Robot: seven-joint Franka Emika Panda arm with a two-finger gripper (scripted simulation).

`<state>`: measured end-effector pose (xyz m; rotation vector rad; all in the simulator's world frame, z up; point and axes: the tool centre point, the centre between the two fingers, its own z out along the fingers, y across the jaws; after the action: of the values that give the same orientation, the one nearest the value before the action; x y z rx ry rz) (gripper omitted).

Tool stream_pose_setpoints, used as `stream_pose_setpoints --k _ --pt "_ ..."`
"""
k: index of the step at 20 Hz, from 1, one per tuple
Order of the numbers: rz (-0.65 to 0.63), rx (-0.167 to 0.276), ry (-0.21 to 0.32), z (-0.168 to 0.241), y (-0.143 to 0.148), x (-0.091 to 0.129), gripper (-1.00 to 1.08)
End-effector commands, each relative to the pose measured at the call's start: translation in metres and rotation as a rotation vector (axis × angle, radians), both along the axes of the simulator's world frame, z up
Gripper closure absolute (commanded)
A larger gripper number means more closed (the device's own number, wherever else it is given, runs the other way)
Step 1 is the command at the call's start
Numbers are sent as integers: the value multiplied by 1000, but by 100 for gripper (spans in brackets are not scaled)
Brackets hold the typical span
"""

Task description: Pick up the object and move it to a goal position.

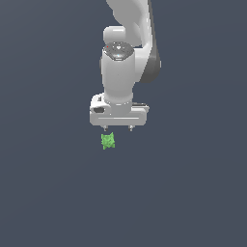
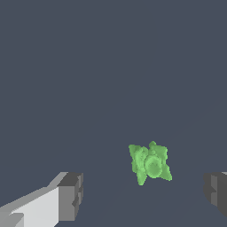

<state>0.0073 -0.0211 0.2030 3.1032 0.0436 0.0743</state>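
Note:
The object [image 1: 108, 141] is a tiny bright green, lumpy, spiky-edged thing lying on the dark grey floor. My white gripper [image 1: 118, 129] hangs just above it, a little toward the exterior view's right, with its two short fingertips spread apart. In the wrist view the object [image 2: 150, 162] lies on the floor between the two fingers [image 2: 70, 196], nearer the other finger [image 2: 216, 193], and touches neither. The gripper [image 2: 142, 195] is open and holds nothing.
The white arm [image 1: 126, 48] rises from the gripper to the top of the exterior view. A plain dark grey floor [image 1: 193, 193] surrounds the object on all sides. No goal marker shows.

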Motion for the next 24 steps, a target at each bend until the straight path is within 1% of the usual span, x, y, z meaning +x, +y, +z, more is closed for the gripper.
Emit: stream_pose_setpoints --k 1,5,9,18,24 --pt "4 1 2 -2 0 -1 -92" --pt "18 2 6 -12 -6 -3 -92" --pt "44 7 15 -31 -16 -8 -92" --pt "125 24 41 -88 -46 -30 -92" --pt "154 31 50 -109 -56 -40 -92"
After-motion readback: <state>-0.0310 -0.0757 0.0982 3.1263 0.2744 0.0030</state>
